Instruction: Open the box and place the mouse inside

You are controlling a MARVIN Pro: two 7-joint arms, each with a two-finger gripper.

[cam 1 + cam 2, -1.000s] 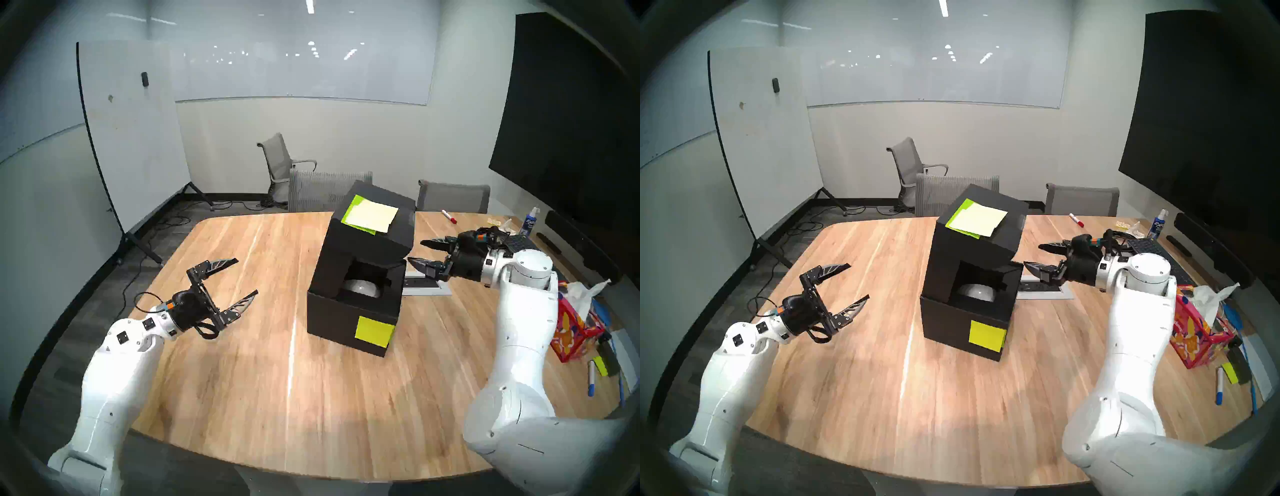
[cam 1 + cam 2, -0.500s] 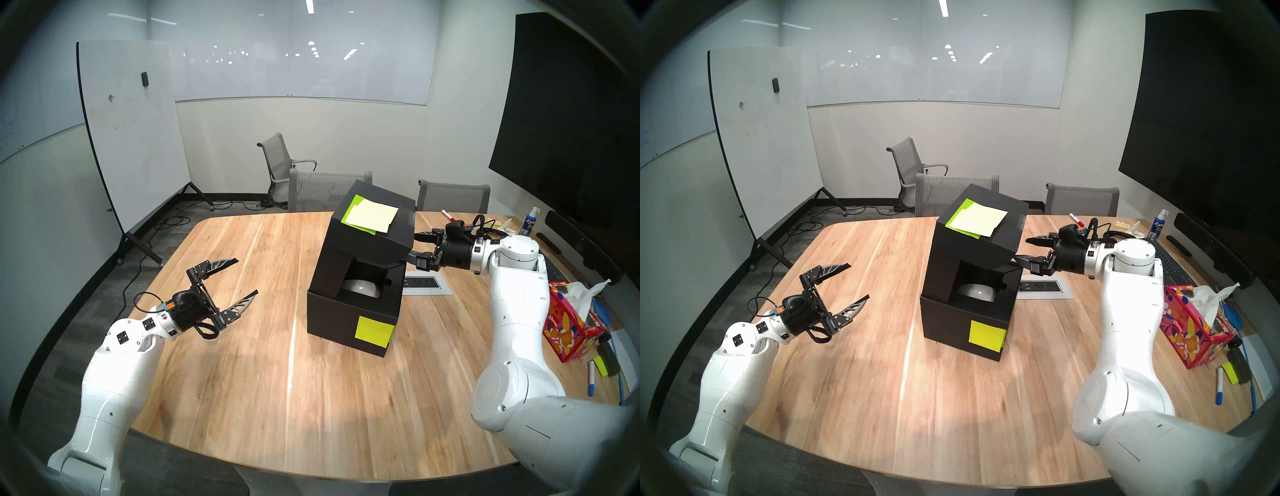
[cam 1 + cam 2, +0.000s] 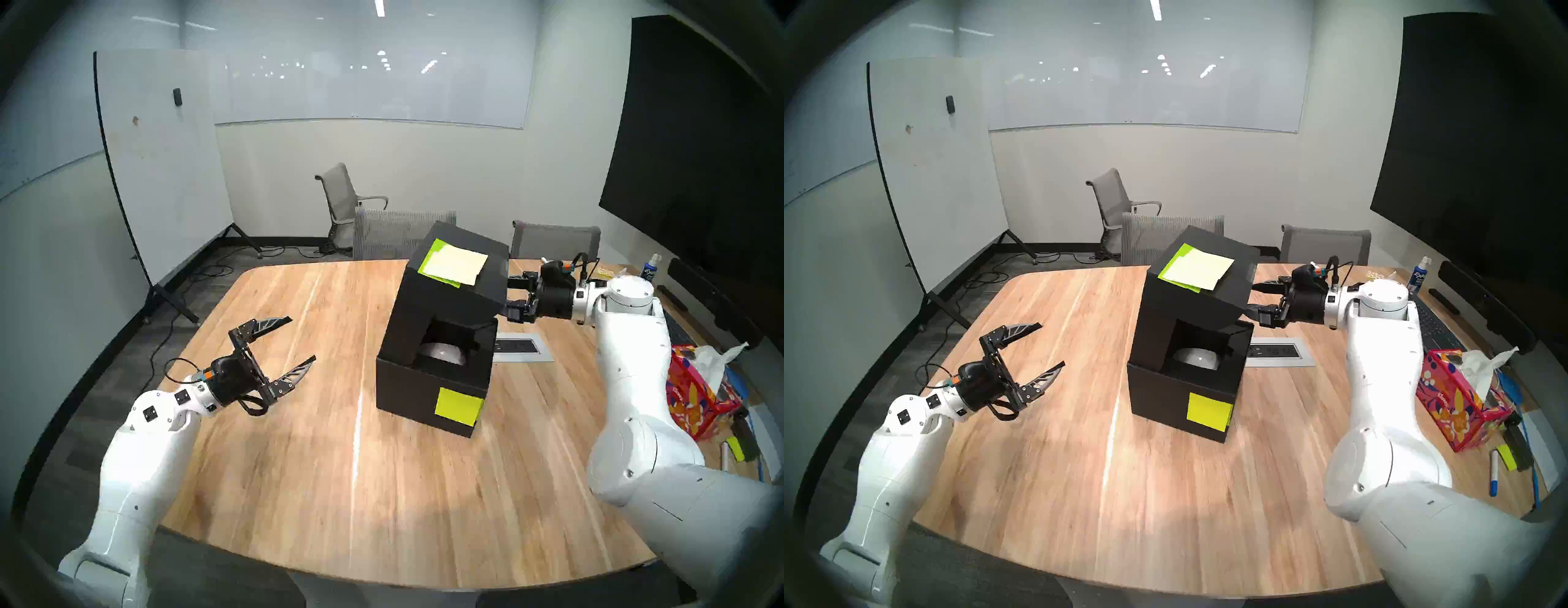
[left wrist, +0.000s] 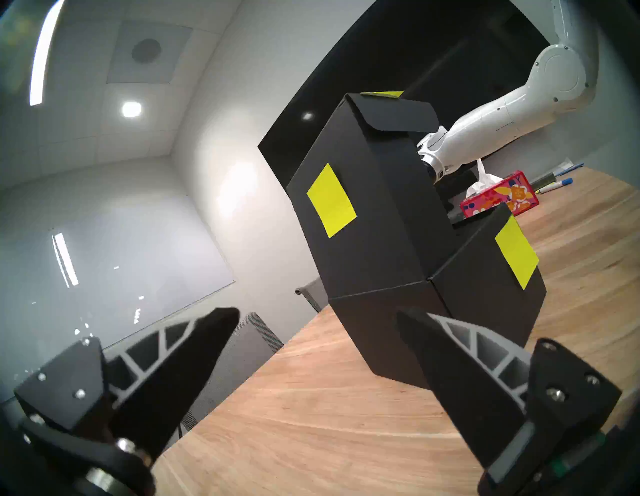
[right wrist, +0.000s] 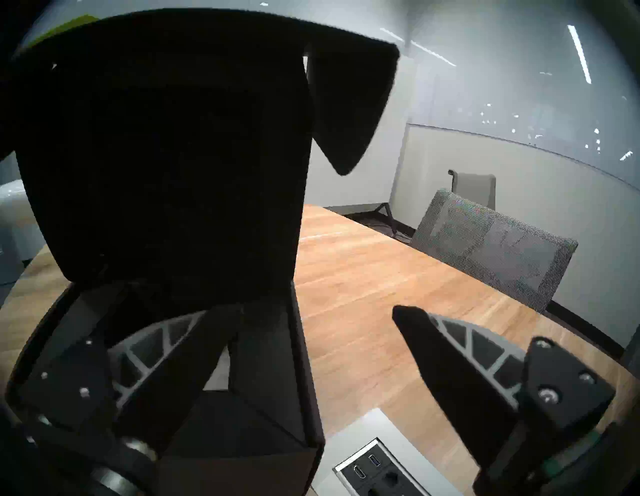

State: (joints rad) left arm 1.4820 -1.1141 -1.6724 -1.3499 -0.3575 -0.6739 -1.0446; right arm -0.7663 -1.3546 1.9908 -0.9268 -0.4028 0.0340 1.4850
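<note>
The black box [image 3: 428, 395] [image 3: 1166, 395] [image 4: 381, 242] stands mid-table with yellow sticky notes on it. Its lid [image 3: 449, 293] [image 5: 173, 173] is tilted up and leaves a gap at the front. Through that gap the white mouse [image 3: 441, 353] [image 3: 1195, 358] shows, lying in the well. My right gripper [image 3: 511, 297] [image 3: 1255, 299] [image 5: 308, 311] is open at the lid's right side. One finger [image 5: 166, 353] reaches under the lid, the other [image 5: 450, 363] stays outside, and the tips are hidden in the head views. My left gripper [image 3: 302, 338] [image 3: 1052, 344] [image 4: 313, 313] hangs open and empty, well left of the box.
A red floral tissue box [image 3: 695, 399] [image 3: 1458, 407], pens and a keyboard crowd the table's right edge. A socket panel [image 3: 519, 346] [image 5: 374, 474] is set into the table just right of the box. Grey chairs [image 3: 1172, 237] stand behind the table.
My right arm has moved left and slightly up until its fingers reach around the lid's right edge, and its jaws have narrowed a little. The left arm, box and mouse have not moved.
</note>
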